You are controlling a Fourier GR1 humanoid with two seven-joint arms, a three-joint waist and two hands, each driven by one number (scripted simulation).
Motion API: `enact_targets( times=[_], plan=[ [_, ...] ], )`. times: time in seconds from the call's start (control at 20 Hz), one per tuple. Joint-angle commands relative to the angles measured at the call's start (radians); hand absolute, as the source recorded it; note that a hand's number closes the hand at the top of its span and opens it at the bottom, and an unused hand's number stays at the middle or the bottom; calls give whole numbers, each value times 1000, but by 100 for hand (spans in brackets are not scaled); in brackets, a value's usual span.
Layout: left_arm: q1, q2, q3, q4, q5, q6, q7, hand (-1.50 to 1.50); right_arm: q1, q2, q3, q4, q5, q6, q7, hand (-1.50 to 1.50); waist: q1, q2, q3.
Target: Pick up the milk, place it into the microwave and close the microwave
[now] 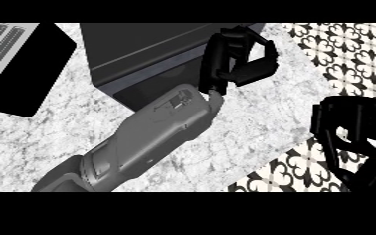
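— Marbled grey counter (pixel 58 139) fills most of the view, yes? What stands on it?

— A dark microwave (pixel 140 50) stands at the top, and a black flat object (pixel 33 74) lies to the left of the microwave. Right of the microwave, a black-and-white patterned floor (pixel 337 55) shows beyond the counter's edge.

— Where are the hands?

— The left hand (pixel 235 59) is at the microwave's front right corner, fingers curled; I cannot tell if they hold anything. The right hand (pixel 345 124) shows well to the right of the microwave, below its level, fingers also curled, holding nothing I can see.

— And the milk?

— I cannot find it; the microwave's inside is not visible from here.
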Motion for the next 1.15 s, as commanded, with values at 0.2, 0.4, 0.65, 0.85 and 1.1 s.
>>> enact_targets(
  times=[0.2,0.4,0.65,0.85,1.1],
  plan=[
    [106,1,132,84,173,-95,-17,150,83,23,41,-76,-29,13,-7,150,49,7,-5],
    [133,4,117,111,210,-164,-44,150,129,29,49,-121,-24,-1,-4,150,63,3,-3],
    [153,34,100,135,255,-264,-69,150,182,46,62,-176,-19,-29,-2,150,84,1,-4],
    [168,41,83,156,282,-335,-92,150,223,62,84,-222,-2,-52,4,150,104,0,-4],
    [164,48,68,190,303,-398,-121,150,268,71,92,-277,18,-76,2,150,112,-3,-4]
  ],
)
